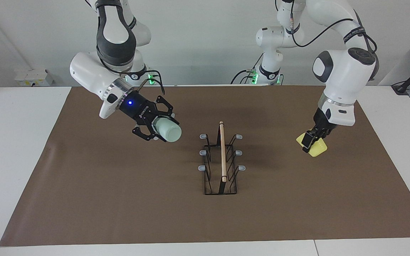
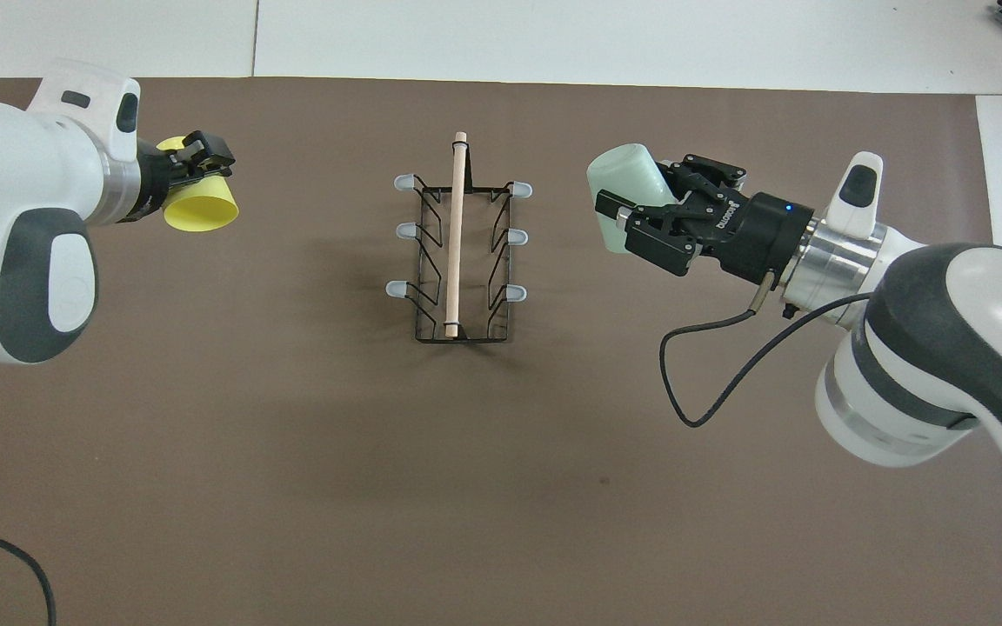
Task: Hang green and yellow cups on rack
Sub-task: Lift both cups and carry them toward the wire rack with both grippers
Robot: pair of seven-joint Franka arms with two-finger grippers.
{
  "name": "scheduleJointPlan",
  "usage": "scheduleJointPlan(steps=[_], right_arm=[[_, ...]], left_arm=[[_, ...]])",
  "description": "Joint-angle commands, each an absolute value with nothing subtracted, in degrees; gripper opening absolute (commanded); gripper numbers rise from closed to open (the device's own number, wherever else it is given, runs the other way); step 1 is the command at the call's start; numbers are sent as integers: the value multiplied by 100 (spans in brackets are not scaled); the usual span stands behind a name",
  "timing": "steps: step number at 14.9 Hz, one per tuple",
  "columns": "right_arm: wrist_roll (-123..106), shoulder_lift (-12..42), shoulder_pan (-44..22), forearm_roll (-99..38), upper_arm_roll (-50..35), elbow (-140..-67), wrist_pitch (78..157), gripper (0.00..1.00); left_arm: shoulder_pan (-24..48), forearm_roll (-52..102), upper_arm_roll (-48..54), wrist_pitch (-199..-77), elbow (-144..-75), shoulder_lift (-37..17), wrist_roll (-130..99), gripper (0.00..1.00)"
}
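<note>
The rack [image 1: 222, 160] stands mid-mat, a black wire frame with a wooden rod on top and bare grey-tipped pegs; it also shows in the overhead view [image 2: 457, 252]. My right gripper [image 1: 158, 133] is shut on the pale green cup [image 1: 167, 131] and holds it on its side in the air, beside the rack toward the right arm's end [image 2: 627, 196]. My left gripper [image 1: 311, 142] is shut on the yellow cup [image 1: 318, 148], tilted and well above the mat toward the left arm's end [image 2: 198, 209]. The yellow cup does not touch the mat.
A brown mat [image 1: 119, 199] covers the white table [image 1: 9, 160]. A black cable [image 2: 710, 382] loops from the right wrist over the mat. A wall socket box [image 1: 33, 77] sits at the table's edge near the right arm's base.
</note>
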State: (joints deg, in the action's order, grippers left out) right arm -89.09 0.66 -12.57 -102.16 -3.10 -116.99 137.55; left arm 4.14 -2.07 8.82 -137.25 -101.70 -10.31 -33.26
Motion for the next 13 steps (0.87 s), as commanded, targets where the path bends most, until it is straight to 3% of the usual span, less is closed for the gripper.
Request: scheduleJointPlan(steps=[1, 8, 13], right_arm=[[-9849, -149, -1528, -11561, -325, -12137, 13843, 0], [-11398, 17, -1951, -13490, -325, -12383, 13387, 0], [-12331, 421, -1916, -14168, -325, -12568, 12516, 0]], left_arm=[[466, -448, 1107, -14308, -10169, -1125, -3435, 0], [711, -1914, 1178, -15319, -10494, -1108, -3707, 0], [800, -4037, 1257, -15591, -10713, -1020, -6365, 0]])
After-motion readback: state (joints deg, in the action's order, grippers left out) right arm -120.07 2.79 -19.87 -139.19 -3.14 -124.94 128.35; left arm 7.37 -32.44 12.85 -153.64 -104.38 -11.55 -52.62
